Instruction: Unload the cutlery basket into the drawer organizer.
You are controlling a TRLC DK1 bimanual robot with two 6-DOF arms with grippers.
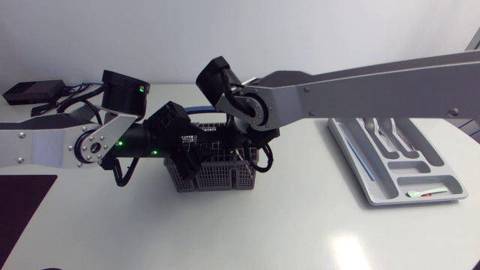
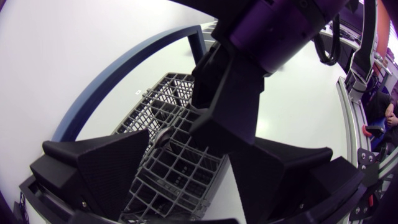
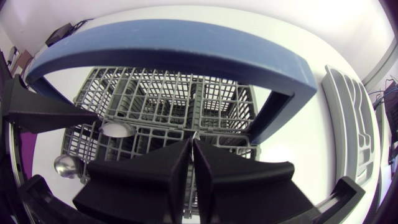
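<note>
Overhead: cutlery basket [image 1: 217, 178], a grey wire grid with a blue arched handle [image 3: 174, 43], upright near the middle of the white counter [image 1: 300, 232]. Drawer organizer [image 1: 397, 161] well apart at 3 o'clock of it, with a long pale utensil [image 1: 358, 154] in the slot along its 9 o'clock side and a small green piece [image 1: 424, 193] in the slot at its 6 o'clock end. Left arm in from 9 o'clock, right arm from 3 o'clock, both over the basket. Left tool [image 2: 189, 171] spread wide at the basket's 9 o'clock end, nothing clamped (contact with the grid wall not resolvable). Right tool [image 3: 191, 146] just above the basket's top grid beside the handle arch, broad fingers [image 3: 149, 171] pressed together to a mere slit. Thin bright sliver just ahead of its tips, perhaps a shank, but any pinch on it impossible to confirm. Two spoons [image 3: 117, 129] standing bowl-up in compartments beside the right tool, toward the left tool's side. Handling, as a judgement: metal spoons light, rigid and not fragile, yet smooth and narrow, so prone to twisting or sliding between flat wedge faces. Best taken across the flat of the neck just below the bowl, then lifted straight up clear of grid and handle arch before any swing toward 3 o'clock. Basket itself light, likely to shift or lift with a snagged piece, hence worth bracing.
</note>
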